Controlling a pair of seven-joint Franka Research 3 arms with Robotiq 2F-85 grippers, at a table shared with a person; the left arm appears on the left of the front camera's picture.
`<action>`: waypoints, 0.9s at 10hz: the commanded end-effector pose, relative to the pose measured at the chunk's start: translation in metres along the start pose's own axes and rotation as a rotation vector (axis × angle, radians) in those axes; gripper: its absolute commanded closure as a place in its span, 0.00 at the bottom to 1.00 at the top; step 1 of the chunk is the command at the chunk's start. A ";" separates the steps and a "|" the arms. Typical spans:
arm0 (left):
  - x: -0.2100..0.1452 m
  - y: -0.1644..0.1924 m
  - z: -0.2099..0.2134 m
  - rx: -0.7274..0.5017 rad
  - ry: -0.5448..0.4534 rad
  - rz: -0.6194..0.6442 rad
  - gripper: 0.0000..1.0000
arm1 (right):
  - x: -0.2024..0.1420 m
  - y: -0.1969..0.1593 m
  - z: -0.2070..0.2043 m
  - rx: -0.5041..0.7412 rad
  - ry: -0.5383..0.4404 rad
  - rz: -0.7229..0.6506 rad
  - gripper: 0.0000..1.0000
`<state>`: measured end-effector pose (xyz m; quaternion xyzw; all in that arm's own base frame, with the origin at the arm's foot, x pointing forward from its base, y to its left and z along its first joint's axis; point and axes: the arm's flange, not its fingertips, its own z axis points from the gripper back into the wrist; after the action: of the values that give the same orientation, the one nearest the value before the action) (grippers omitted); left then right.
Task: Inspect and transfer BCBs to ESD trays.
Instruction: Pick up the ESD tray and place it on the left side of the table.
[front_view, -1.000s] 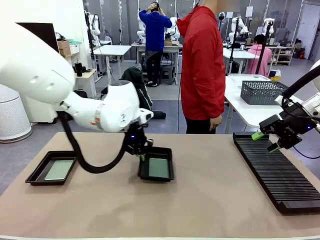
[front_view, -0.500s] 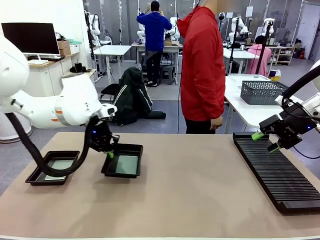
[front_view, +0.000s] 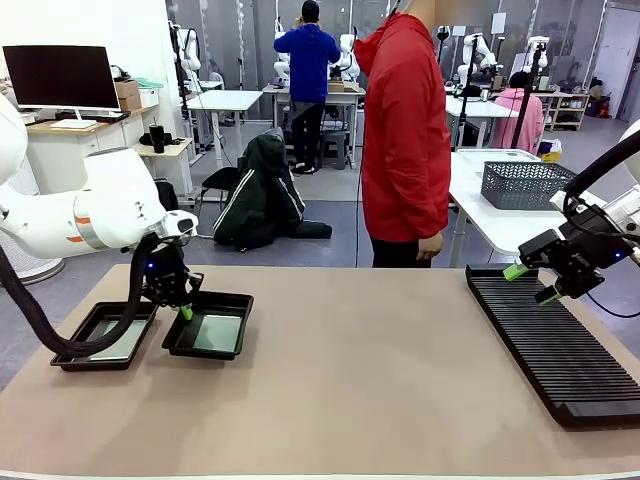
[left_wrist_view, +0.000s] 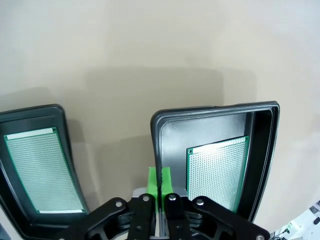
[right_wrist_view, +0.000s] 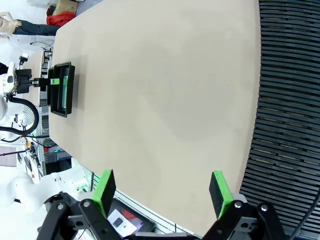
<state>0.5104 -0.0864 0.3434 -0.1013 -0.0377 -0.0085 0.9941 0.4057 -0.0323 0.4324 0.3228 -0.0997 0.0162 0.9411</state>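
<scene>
Black ESD tray (front_view: 208, 335) with BCB (left_wrist_view: 218, 172), rim pinched in left gripper (left_wrist_view: 159, 181) jaws: held tilted just above the table beside second tray (front_view: 103, 335); right gripper (right_wrist_view: 162, 192) jaws wide.

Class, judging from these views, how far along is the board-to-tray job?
Done: each ESD tray holds a BCB, one in the far-left tray, one in the second tray. In hand: the left gripper grips that second tray's rim beside the first. Left: setting it down and releasing it. The right gripper hangs open over the black rack.
</scene>
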 end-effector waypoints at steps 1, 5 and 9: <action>-0.004 0.018 -0.004 0.010 -0.017 -0.001 0.97 | -0.001 0.003 0.001 0.001 -0.007 -0.023 0.00; -0.004 0.039 -0.013 0.038 0.004 0.014 0.97 | -0.001 0.003 0.001 0.001 -0.007 -0.023 0.00; -0.006 0.041 -0.027 0.067 -0.016 0.033 0.97 | -0.001 0.003 0.001 0.001 -0.007 -0.023 0.00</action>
<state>0.5101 -0.0521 0.3136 -0.0802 -0.0302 0.0091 0.9963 0.4057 -0.0324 0.4324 0.3228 -0.0998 0.0162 0.9411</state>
